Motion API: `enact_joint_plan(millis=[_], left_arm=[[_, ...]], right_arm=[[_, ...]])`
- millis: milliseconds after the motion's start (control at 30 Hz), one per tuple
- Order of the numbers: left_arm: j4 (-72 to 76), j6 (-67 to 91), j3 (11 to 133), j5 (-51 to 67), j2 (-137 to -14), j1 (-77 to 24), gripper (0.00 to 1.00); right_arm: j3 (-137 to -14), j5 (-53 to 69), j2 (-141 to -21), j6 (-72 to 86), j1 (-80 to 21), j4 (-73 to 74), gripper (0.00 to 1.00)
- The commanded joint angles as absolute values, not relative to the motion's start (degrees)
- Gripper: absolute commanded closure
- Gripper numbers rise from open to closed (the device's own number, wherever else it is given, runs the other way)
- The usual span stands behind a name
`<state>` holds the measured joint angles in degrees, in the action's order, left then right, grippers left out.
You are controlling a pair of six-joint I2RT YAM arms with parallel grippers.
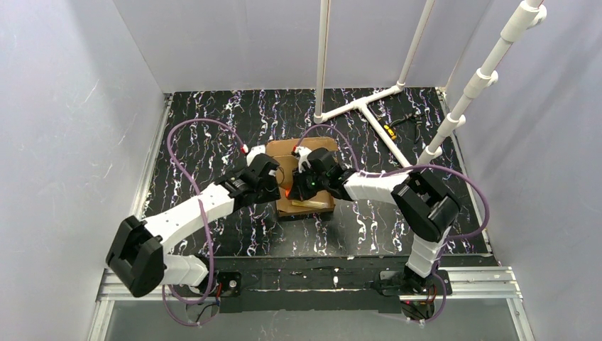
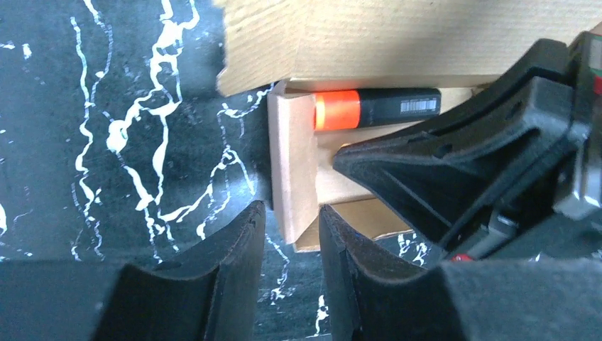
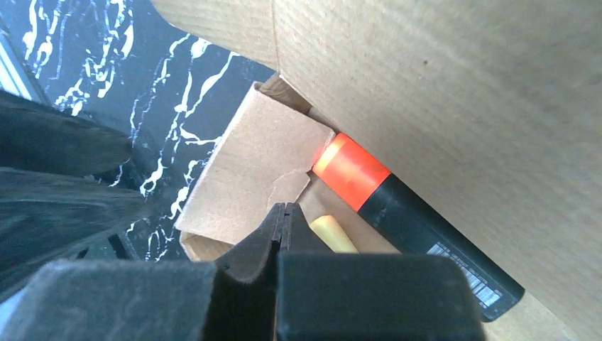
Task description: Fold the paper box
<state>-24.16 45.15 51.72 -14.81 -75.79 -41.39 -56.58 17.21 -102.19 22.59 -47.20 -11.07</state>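
Observation:
The paper box (image 1: 312, 149) lies mid-table, brown cardboard with its lid (image 3: 461, 85) raised at a slant over the tray. Its short left side wall (image 2: 291, 156) stands upright. My left gripper (image 2: 292, 220) is open by a narrow gap, just outside that wall, with nothing between its fingers. My right gripper (image 3: 282, 209) is shut and empty, reaching inside the tray with its tips against the inner face of the side wall (image 3: 255, 170). From above, the left gripper (image 1: 277, 183) and the right gripper (image 1: 294, 186) meet at the box's left end.
An orange-capped black marker (image 3: 397, 206) and a yellow marker (image 3: 331, 234) lie inside the tray under the lid. A white pipe frame (image 1: 369, 106) stands at the back right. Grey walls enclose the black marbled table (image 1: 213, 128).

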Motion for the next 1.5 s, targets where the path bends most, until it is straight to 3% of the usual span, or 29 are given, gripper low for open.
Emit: enact_joint_plan(millis=[0,167,300,600,1067,1300,1467], left_arm=[[-25.65,43.68,47.19,-18.25,-70.58,-40.79,0.68],[-20.41,42.05,41.13,-15.07,-68.25,-36.97,0.92],[-11.94,41.49,37.11,-9.62,-70.88,-34.19,1.0],[2.3,42.3,36.81,-1.24,-81.39,-34.0,1.0],[-2.74,42.08,36.24,-4.86,-80.31,-33.29,1.0],[-9.25,39.92,36.14,-7.72,-73.74,-32.31,0.89],[-11.16,38.42,33.61,-8.08,-64.44,-31.66,0.73]], right_arm=[[-59.98,15.01,-104.69,22.26,-48.67,-13.62,0.99],[-61.06,12.51,-105.97,20.16,-50.78,-12.77,0.99],[-61.53,10.48,-106.72,19.29,-51.77,-12.83,0.99],[-62.72,4.57,-110.74,16.51,-55.16,-14.53,0.99],[-61.95,4.52,-109.03,9.22,-55.95,-14.27,0.99],[-66.72,10.28,-104.88,-4.65,-55.03,0.39,0.99],[-72.4,16.04,-102.05,-17.53,-54.69,17.38,0.96]])
